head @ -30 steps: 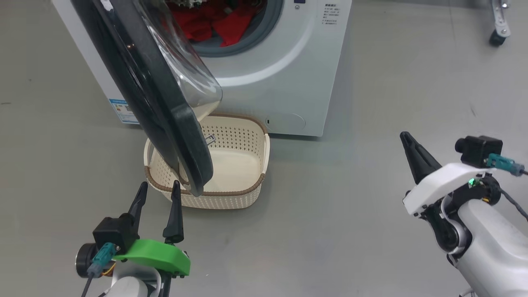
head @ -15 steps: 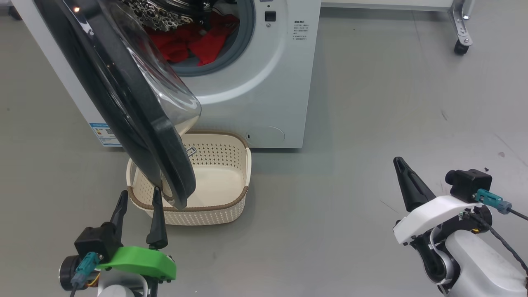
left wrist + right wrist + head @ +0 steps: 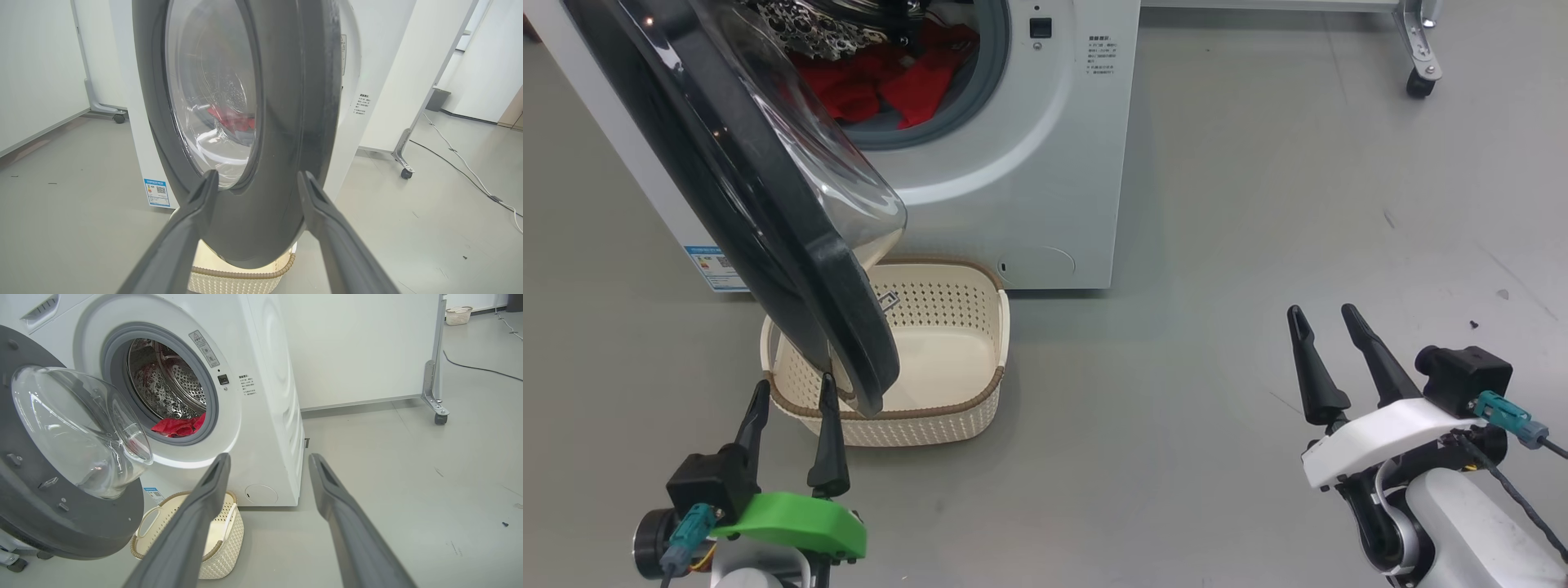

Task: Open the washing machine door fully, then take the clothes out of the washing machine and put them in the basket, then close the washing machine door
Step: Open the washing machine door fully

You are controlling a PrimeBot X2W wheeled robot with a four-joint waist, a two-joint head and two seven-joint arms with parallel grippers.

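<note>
The white washing machine (image 3: pixel 1045 163) stands at the top of the head view with its door (image 3: pixel 768 237) swung out, black rim and clear glass bowl hanging over the cream basket (image 3: pixel 956 408) on the floor. Red clothes (image 3: pixel 882 82) lie in the drum mouth; the right wrist view shows the clothes (image 3: pixel 179 425) low in the steel drum. My left gripper (image 3: pixel 792 392) is open, empty, just in front of the door's lower rim (image 3: pixel 261 220). My right gripper (image 3: pixel 1323 320) is open and empty over bare floor at the lower right, far from the machine (image 3: pixel 265 396).
A white panel on a castered metal foot (image 3: pixel 1417 57) stands behind and right of the machine. A cable (image 3: pixel 461 171) runs over the floor at the right. A second small basket (image 3: pixel 457 314) sits far off by the wall. Grey floor spreads wide to the right.
My right gripper's fingers have parted from shut to open. The head camera has tilted up, so the machine and basket sit lower and further left in the picture.
</note>
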